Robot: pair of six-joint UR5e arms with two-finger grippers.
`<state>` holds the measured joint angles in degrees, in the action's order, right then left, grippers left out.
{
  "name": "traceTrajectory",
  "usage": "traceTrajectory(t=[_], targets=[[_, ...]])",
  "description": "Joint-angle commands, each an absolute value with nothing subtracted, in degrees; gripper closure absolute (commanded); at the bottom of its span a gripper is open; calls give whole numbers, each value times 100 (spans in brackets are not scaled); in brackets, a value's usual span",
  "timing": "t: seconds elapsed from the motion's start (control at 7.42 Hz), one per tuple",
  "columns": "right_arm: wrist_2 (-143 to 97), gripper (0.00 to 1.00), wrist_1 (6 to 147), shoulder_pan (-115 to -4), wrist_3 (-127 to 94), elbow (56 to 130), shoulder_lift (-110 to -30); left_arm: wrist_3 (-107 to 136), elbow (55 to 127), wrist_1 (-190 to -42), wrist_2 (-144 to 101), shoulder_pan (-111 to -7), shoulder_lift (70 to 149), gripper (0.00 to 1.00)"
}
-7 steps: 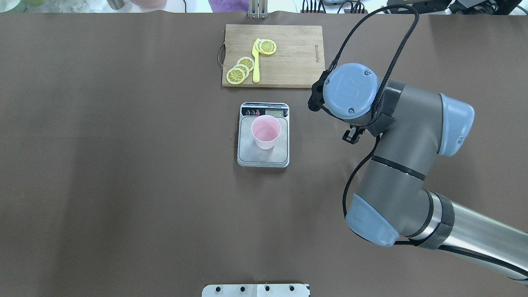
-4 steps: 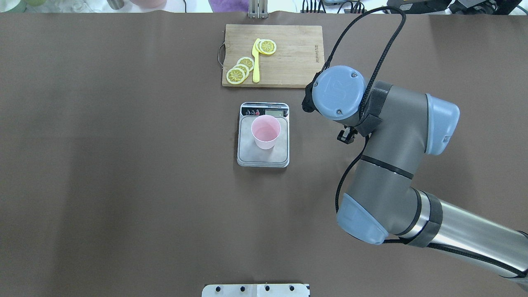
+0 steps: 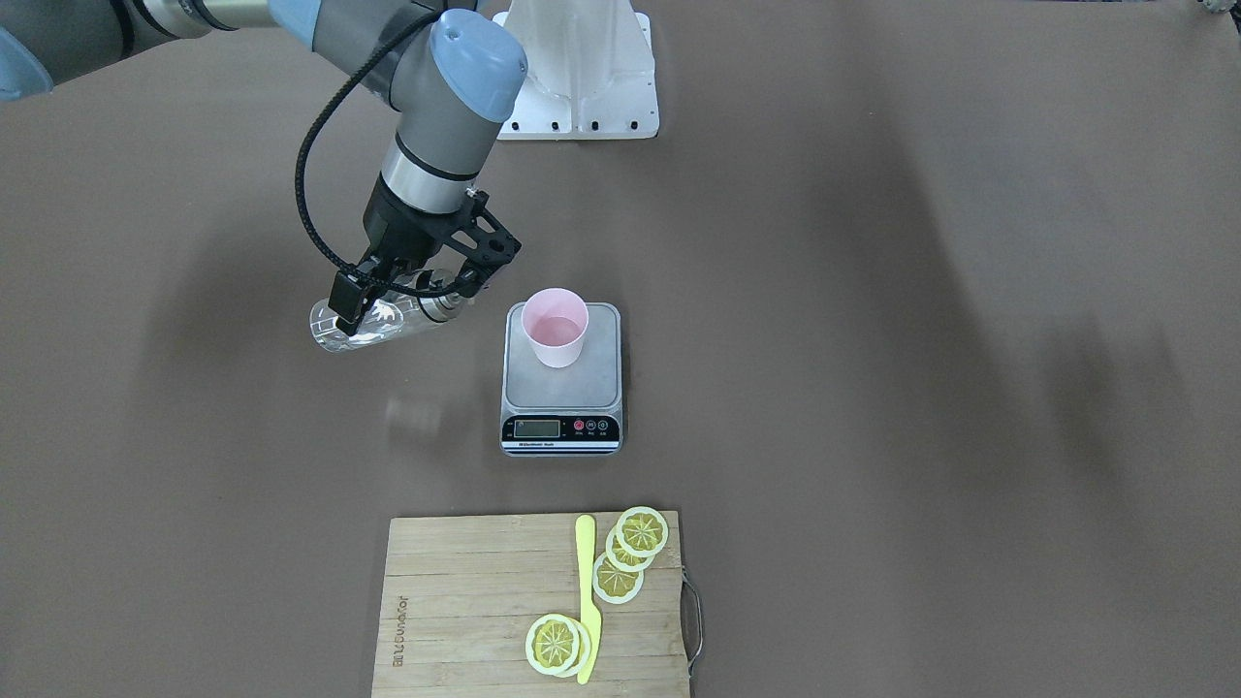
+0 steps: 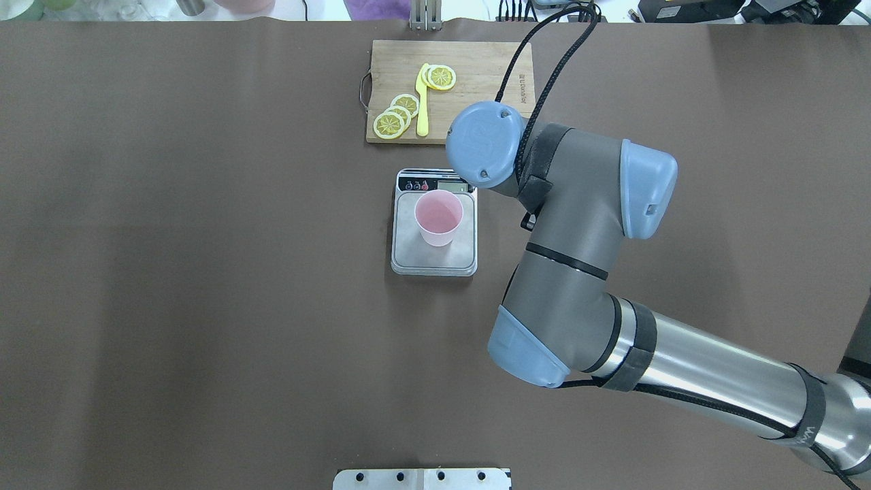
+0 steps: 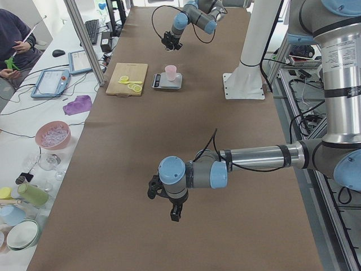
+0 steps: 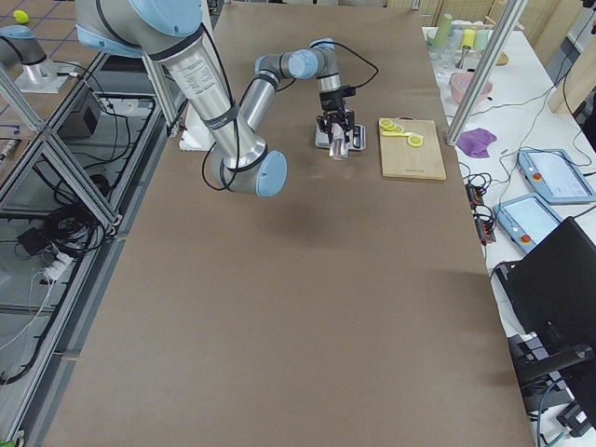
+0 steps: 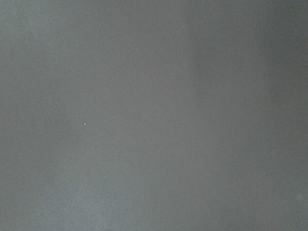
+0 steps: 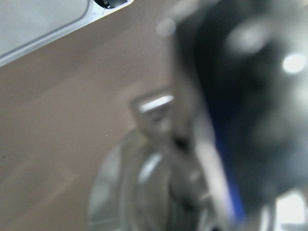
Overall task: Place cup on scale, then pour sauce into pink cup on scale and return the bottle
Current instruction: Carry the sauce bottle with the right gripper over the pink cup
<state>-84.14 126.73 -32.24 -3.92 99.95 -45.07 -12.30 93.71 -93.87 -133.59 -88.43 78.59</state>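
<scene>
In the front-facing view, your right gripper (image 3: 383, 302) pinches the glass bottle (image 3: 334, 334) around its middle. It is held off the table, lying nearly level, with its metal spout aimed at the pink cup (image 3: 555, 330) but short of its rim. The cup stands upright on the kitchen scale (image 3: 562, 388), toward the robot's end of the platform.

From overhead, the right arm hides both gripper and bottle.

In the left-end view, your left gripper (image 5: 175, 212) hangs over bare table, well apart; I cannot tell how its jaws stand.

The right wrist view is blurred.

I judge you are on the approach to pour. Next, carry the spout above the cup's mouth, then tip gently.
</scene>
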Motion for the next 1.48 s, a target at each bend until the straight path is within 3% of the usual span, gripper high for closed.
traceTrajectory(t=[0.0, 0.67, 1.35], targets=[[-8298, 100, 13198, -3208, -396, 9678, -4106, -1230, 9369, -9387, -13359, -8886, 7787, 2], [-8148, 100, 13614, -3068, -396, 8932, -3535, -1239, 9317, -9387, -13359, -8886, 7708, 2], [-7945, 100, 13895, -2962, -396, 8868, -3507, -1239, 9080, -9562, -13359, -8912, 7699, 2]])
